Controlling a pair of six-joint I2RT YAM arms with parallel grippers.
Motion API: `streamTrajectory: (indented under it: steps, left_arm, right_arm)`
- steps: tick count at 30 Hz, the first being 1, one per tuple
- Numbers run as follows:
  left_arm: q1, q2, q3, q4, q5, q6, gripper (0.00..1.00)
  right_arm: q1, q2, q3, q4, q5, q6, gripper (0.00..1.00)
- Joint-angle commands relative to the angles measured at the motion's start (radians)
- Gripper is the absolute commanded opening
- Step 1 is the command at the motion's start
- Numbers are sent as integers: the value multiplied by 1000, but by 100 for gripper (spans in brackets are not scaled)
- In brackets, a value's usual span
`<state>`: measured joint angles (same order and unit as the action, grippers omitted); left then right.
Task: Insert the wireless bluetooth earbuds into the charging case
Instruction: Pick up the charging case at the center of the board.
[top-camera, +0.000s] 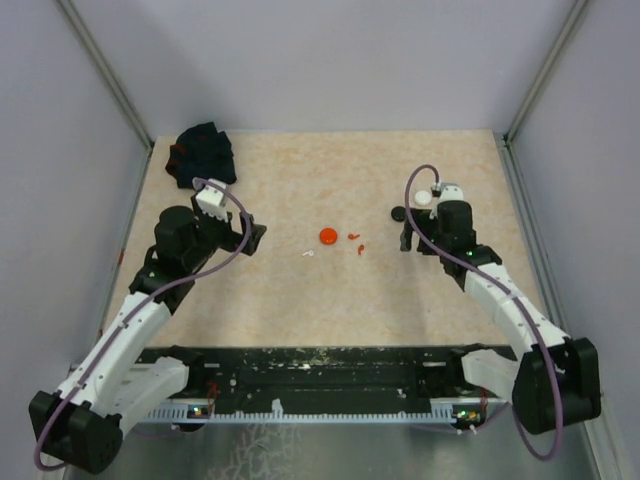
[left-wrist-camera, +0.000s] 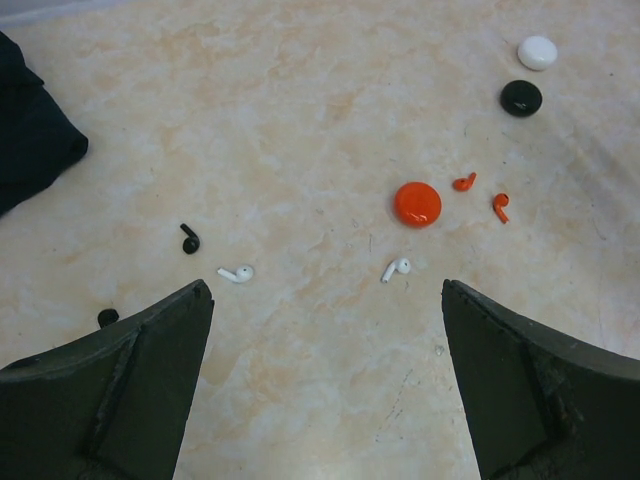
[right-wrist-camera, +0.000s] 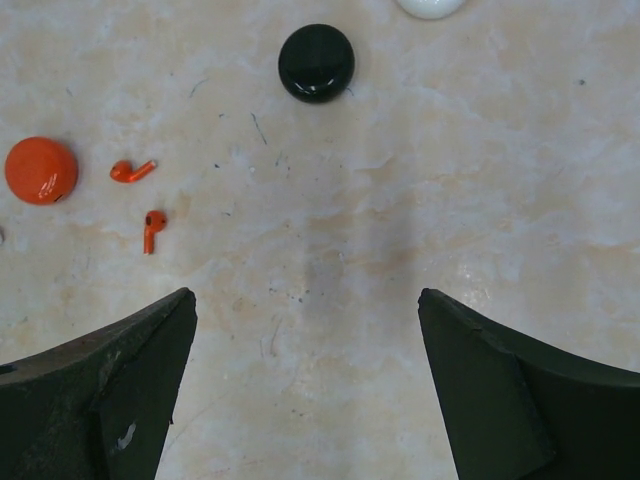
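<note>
1. The left gripper (left-wrist-camera: 326, 290) has its jaws spread wide and holds nothing. The right gripper (right-wrist-camera: 305, 296) is likewise spread and empty. Both hover over the beige marbled tabletop (left-wrist-camera: 300, 120).
2. Two tiny red plastic earbuds (right-wrist-camera: 132, 171) lie loose just beside the round glossy red charging case (right-wrist-camera: 41, 170), not touching it. Two tiny white earbuds (left-wrist-camera: 237, 273) and two tiny black earbuds (left-wrist-camera: 189, 239) are scattered nearer the left gripper.
3. The round glossy black case (right-wrist-camera: 316, 63) and round white case (right-wrist-camera: 430, 6) sit close together ahead of the right gripper. All three cases look shut.
4. The step is likely the first pick. Come straight down on one bud, pinch across the stem and close slowly, since a bud will probably skid.
5. The case probably needs opening, with the other arm steadying it.
6. Nothing blocks the buds. The crumpled black fabric bundle (top-camera: 203, 152) is well apart at the far left. One black bud is half hidden by the left finger.
</note>
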<state>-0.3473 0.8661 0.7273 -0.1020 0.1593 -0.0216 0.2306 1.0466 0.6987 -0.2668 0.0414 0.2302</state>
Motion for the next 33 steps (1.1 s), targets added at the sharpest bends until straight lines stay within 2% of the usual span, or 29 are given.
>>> streamTrajectory:
  steps: [1, 4, 10, 17, 23, 33]
  left_arm:
    - [-4, 15, 40, -51, 23, 19, 100]
    - [-4, 16, 38, -50, 10, 16, 100]
    - [-4, 27, 43, -68, -3, 14, 100]
    - [-4, 37, 44, -68, -12, 14, 100]
    - [-3, 49, 46, -71, -25, 21, 100]
    - [-3, 67, 48, -71, -7, 23, 100]
  right_arm:
    - [-40, 95, 52, 163, 41, 39, 92]
    - [-82, 194, 72, 203, 62, 86, 91]
    - [-108, 404, 184, 266, 191, 77, 89]
    - [-125, 664, 406, 260, 211, 35, 88]
    - [-125, 846, 570, 214, 190, 16, 82]
    - [-125, 975, 695, 139, 176, 16, 71]
